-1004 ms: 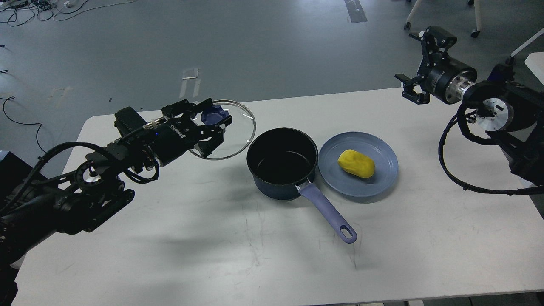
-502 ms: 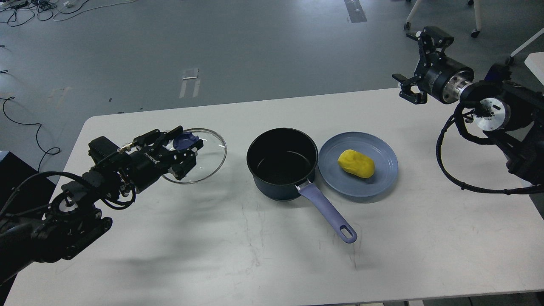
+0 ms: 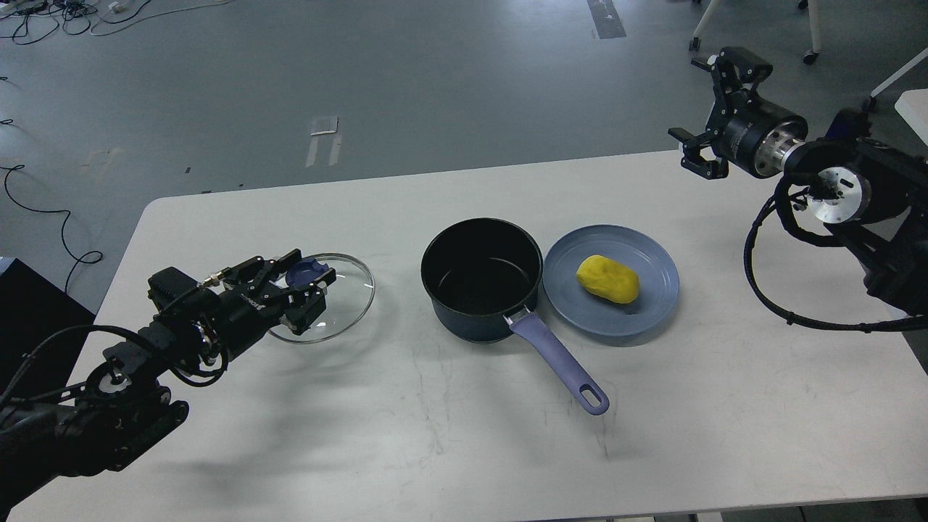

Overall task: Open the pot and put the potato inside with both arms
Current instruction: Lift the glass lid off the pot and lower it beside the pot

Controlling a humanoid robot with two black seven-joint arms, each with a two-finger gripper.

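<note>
A dark pot with a purple handle stands open in the middle of the white table. A yellow potato lies on a blue plate just right of the pot. My left gripper is shut on the blue knob of the glass lid and holds it low over the table, left of the pot. My right gripper is open and empty, raised above the table's far right edge.
The table's far edge runs behind the pot. Cables lie on the grey floor at the far left. Chair legs stand at the top right.
My left gripper has carried the lid left and down, away from the pot, towards the table. The right gripper has barely shifted.
</note>
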